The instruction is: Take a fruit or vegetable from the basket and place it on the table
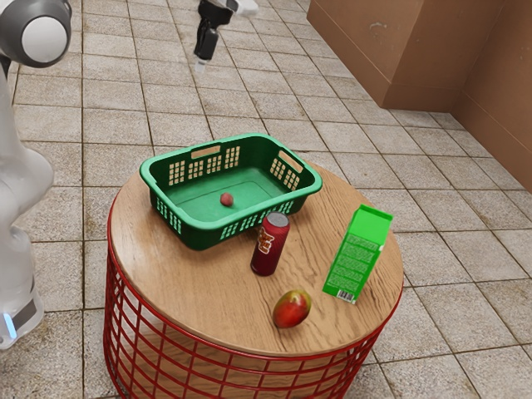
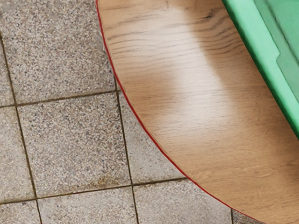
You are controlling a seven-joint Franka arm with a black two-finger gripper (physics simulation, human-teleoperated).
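My gripper [image 1: 201,62] is up high; if wide or narrow, I can't tell. Small red fruit [image 1: 227,199] lies inside green bskt [image 1: 195,236]; mango [image 1: 292,309] is on tbl [image 1: 170,266], nr. can [image 1: 270,244].

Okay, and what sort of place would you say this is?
Perhaps a patio or plain utility room: tiled floor, brown wall and a round wood-topped table on a red wire frame.
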